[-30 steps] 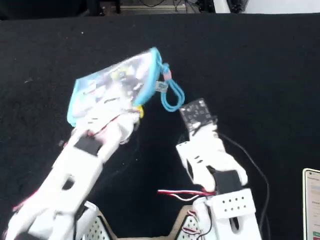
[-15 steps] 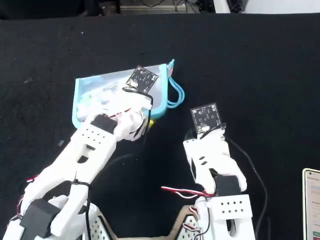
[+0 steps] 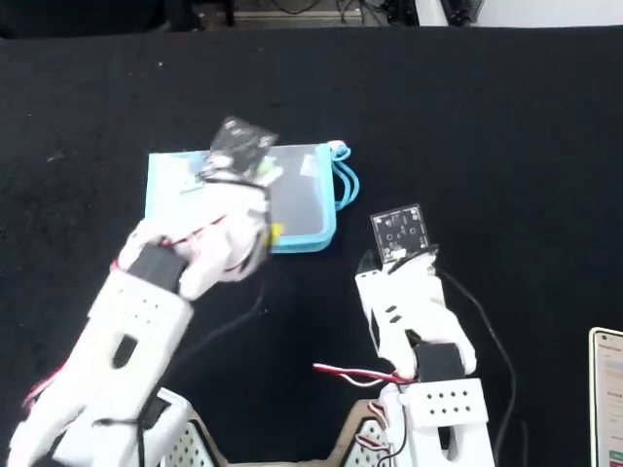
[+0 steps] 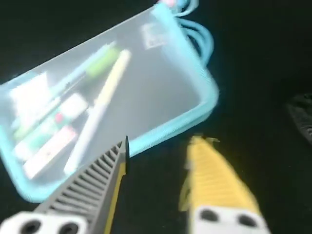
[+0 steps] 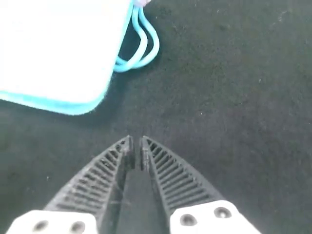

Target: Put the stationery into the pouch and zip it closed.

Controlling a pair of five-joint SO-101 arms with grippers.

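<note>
1 arm — the left — overhangs the pouch, white card well apart.

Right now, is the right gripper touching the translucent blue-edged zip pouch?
Apart. The right wrist view shows bare black table between the right gripper and the translucent blue-edged zip pouch.

pouch on table | stationery in pouch | left claw over pouch edge | right claw right of pouch
</note>
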